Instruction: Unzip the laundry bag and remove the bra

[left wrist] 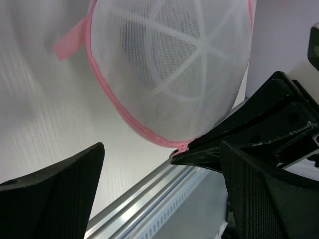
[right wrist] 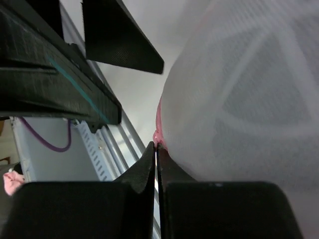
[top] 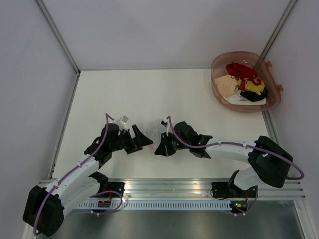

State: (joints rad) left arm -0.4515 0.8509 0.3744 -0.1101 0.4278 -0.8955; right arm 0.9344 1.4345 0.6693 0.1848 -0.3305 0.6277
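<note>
The laundry bag (top: 155, 131), a small white mesh pouch with a pink zipper rim, is held up between my two grippers. In the left wrist view the laundry bag (left wrist: 174, 64) fills the top, with a dim grey shape inside; the bra is not clearly visible. My right gripper (right wrist: 156, 145) is shut on the pink rim at the bag's (right wrist: 239, 99) lower edge; it also shows in the top view (top: 162, 147) and the left wrist view (left wrist: 199, 148). My left gripper (left wrist: 162, 152) is open and empty, its jaws wide apart just below the bag (top: 141, 137).
A pinkish-brown plastic basket (top: 218, 82) with red, yellow, black and white clothes stands at the back right. A loose pink tab (left wrist: 70, 42) hangs off the bag's rim. The metal rail (top: 164, 186) runs along the near table edge.
</note>
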